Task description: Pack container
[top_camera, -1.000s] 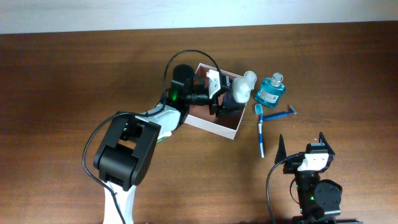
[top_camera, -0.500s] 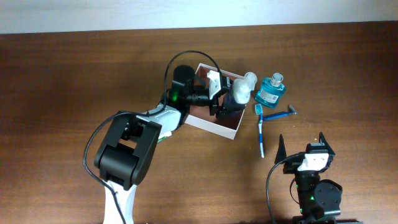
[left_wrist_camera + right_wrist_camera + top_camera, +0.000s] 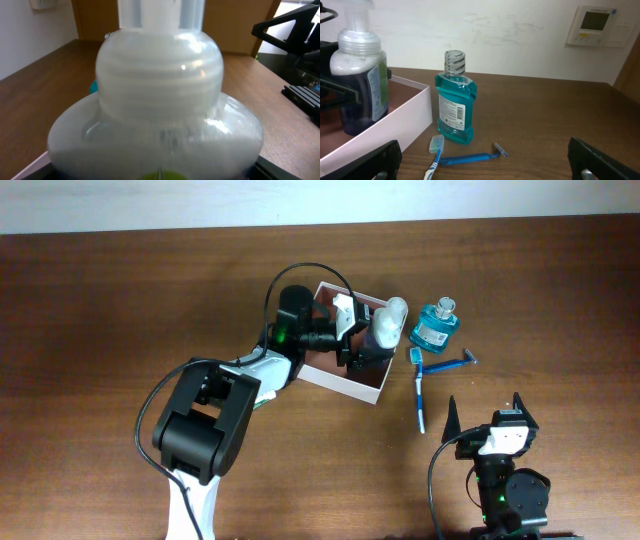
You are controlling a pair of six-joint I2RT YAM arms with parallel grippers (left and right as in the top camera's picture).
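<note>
Judging by the container, barely begun: only a pump bottle, at the right side between the left gripper's fingers, reddish floor bare. Sits askew near the middle of the table, just left of the loose toiletries. Probably left to pack: the teal mouthwash bottle, standing just beside the right wall; the toothbrush and razor, lying on the wood near the front right corner. Reaching across the container from the left, the left gripper, fingers either side of the pump bottle; clamped on it or merely flanking it, cannot tell. Well apart at the near edge of the table, the right gripper, fingers spread wide, nothing between them, facing the mouthwash bottle and razor
</note>
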